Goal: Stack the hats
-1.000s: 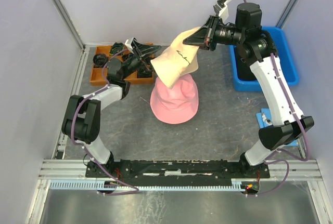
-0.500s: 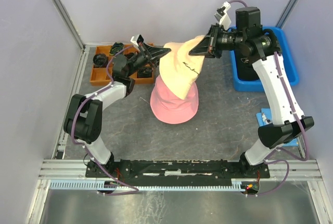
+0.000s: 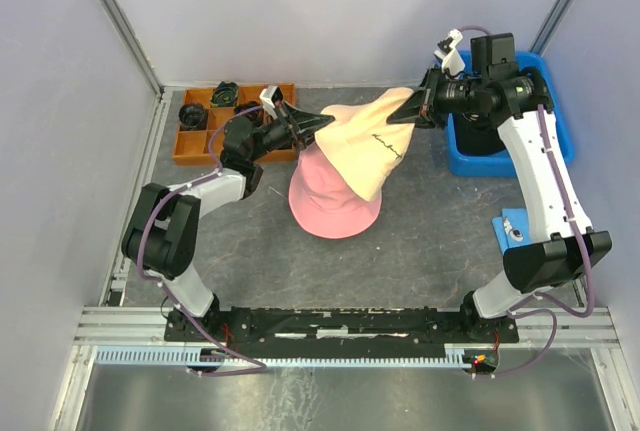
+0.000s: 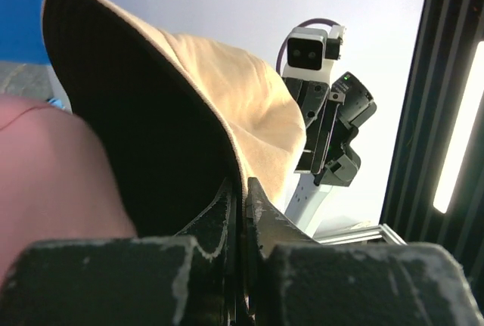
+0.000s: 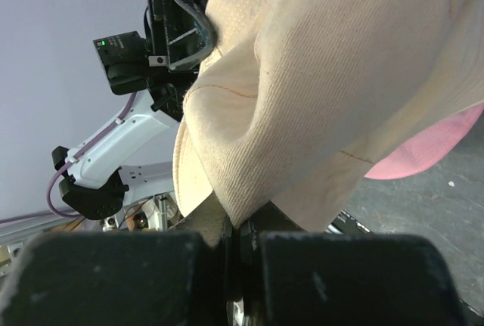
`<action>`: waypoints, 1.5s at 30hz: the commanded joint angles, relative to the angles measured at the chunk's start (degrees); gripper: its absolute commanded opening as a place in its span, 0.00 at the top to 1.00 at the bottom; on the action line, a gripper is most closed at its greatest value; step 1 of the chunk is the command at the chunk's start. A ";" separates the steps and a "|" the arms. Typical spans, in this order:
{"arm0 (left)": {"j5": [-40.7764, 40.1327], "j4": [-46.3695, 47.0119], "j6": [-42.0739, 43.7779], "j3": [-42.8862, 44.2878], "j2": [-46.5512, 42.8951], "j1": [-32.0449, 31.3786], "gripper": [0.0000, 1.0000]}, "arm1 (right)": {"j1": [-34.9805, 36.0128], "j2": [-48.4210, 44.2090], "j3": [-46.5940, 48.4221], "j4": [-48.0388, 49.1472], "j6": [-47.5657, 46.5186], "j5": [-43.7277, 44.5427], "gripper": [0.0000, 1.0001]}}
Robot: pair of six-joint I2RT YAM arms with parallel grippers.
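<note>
Left gripper (image 3: 318, 122) and right gripper (image 3: 420, 109) each clamped an opposite brim edge of the beige hat (image 3: 368, 146), which was stretched over the pink hat (image 3: 335, 209). Bare table (image 3: 420, 251) lay in front of the pink hat. The blue bin (image 3: 553, 149) stood to its right and the orange tray (image 3: 188, 148) to its left.

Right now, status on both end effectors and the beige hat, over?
Left end effector shut on beige hat brim; right end effector shut on its opposite edge. Hat stretched between them, over pink hat. Nothing seen in the way.

White arm links (image 3: 541, 173), black joints (image 3: 160, 236), purple cables (image 3: 586, 286).
</note>
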 commanded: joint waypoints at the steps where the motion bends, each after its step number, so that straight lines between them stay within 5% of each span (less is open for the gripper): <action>1: 1.68 1.45 4.83 -2.87 -3.76 1.86 0.97 | 0.38 -1.84 -3.53 4.69 -0.24 -1.50 1.00; 19: 7.81 6.03 7.13 -16.92 -11.29 10.35 0.97 | 9.68 2.93 -5.98 5.06 -1.99 4.97 0.92; 31: 9.96 10.03 10.63 -22.11 -8.75 12.96 0.97 | 13.97 3.17 -9.53 10.99 -0.75 8.72 0.50; 38: 9.48 11.81 10.59 -23.42 -5.15 13.04 0.97 | 5.75 -4.63 -18.31 20.44 5.39 4.58 0.33; 45: 9.22 13.80 10.78 -25.08 -2.62 13.06 0.97 | -5.28 -11.90 -34.71 33.06 12.19 -5.40 0.30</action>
